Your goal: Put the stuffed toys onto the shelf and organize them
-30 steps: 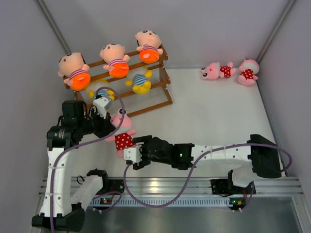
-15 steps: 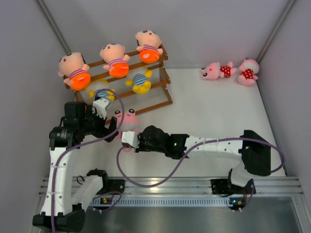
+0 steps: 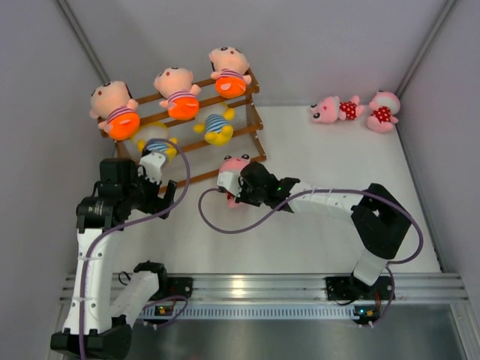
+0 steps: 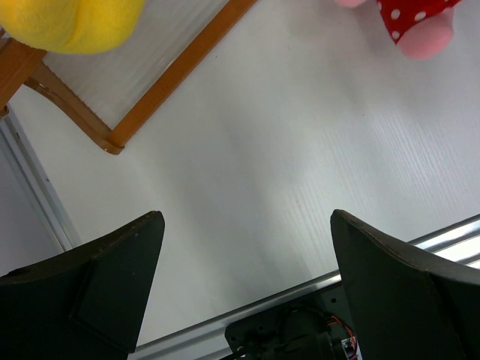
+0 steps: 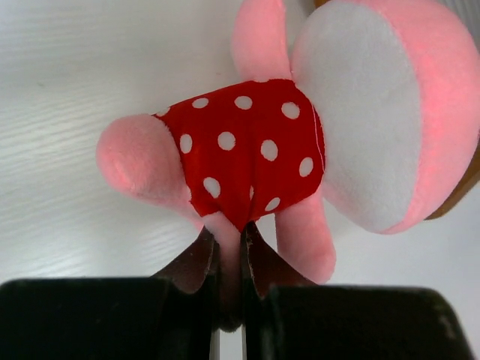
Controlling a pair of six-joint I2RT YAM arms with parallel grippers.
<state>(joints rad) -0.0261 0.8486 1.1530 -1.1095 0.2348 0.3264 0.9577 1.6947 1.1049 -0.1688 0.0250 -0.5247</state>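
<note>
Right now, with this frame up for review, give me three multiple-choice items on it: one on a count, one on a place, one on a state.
1. How many peach-faced dolls sit on the top tier of the shelf? A three; B one; C five.
2. Where do the two loose pink dolls lie? A on the shelf; B on the table, far right corner; C under the shelf.
3. The right hand is: A open and empty; B shut on a yellow doll; C shut on a pink doll.
Key: A, three sit in a row; B, both lie near the right wall; C, its fingers pinch the polka-dot dress.
</note>
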